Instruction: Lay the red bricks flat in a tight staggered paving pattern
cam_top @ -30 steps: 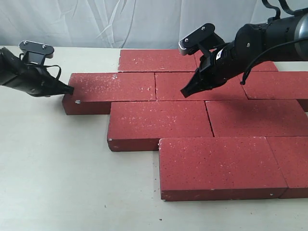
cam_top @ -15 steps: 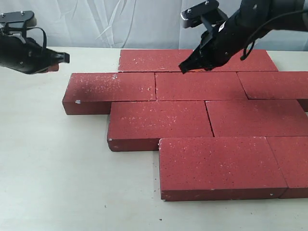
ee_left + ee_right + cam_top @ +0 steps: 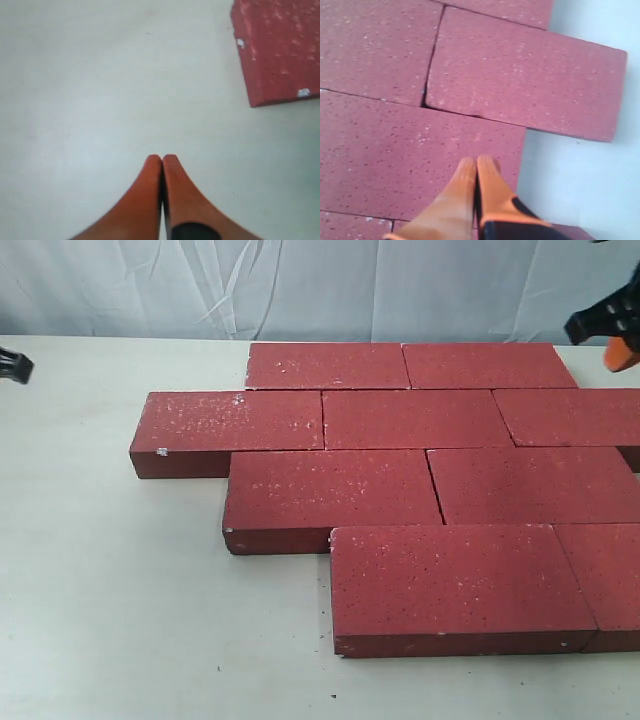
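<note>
Exterior view: both arms have cleared out. A second ago the left claw (image 3: 12, 365) was at the end of the second-row brick and the right claw (image 3: 618, 350) hung over the middle of the paving. Now each is only a sliver at its own edge of the frame, well apart from the bricks (image 3: 400, 490). The bricks haven't budged through the retreat: four flat rows on the counter (image 3: 120, 570), each offset from the next, with the joints mostly tight and one slightly slanted seam in the third row. To me that reads as a finished pattern, or very nearly, with the arms backing off rather than lining up another push

Left wrist view: the left claw (image 3: 162, 157) is pinched tight, orange tips touching, nothing between them. It sits over bare counter (image 3: 100, 75), with just one brick corner (image 3: 280, 50) off to the side

Right wrist view: the right claw (image 3: 476, 160) is also pressed together and empty, above the bricks (image 3: 520, 75) near the edge of the paving. A thin crack shows at one joint, possibly worth a last nudge
</note>
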### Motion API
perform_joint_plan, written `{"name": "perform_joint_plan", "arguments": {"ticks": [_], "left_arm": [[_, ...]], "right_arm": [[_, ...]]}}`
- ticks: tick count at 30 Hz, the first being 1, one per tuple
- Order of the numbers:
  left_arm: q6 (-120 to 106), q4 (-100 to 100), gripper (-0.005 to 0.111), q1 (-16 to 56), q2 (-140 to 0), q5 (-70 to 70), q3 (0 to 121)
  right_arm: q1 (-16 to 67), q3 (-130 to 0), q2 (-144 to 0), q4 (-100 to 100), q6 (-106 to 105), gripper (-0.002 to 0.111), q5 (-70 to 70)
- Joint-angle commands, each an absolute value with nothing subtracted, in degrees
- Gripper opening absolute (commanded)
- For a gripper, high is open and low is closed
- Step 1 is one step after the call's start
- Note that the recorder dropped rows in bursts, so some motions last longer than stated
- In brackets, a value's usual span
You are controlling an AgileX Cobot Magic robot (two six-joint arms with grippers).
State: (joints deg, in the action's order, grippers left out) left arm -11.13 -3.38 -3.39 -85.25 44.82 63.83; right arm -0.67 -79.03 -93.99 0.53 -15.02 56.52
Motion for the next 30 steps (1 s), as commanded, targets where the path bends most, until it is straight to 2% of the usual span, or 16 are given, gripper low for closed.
{"name": "perform_joint_plan", "arguments": {"ticks": [1,10,22,30], "left_arm": [[-6.1,-1.0,0.0,-3.7,-77.5,41.3,61.3],[-6.4,-2.6,0.0,-0.3,-62.9,25.1,48.1],[-6.2,-9.7,0.0,2.5,-41.5,24.9,38.6],[-6.2,-12.0,0.0,2.5,-29.2,28.1,38.1]], "right_arm": [[-4.1,-70.9,-87.4,0.6,-14.0,-0.001,47.0],[-4.0,-55.1,-78.8,0.6,-13.9,-0.001,28.3],[-4.0,-51.2,-72.6,1.4,-13.9,-0.001,26.3],[-4.0,-51.2,-72.6,1.8,-13.9,-0.001,26.3]]}}
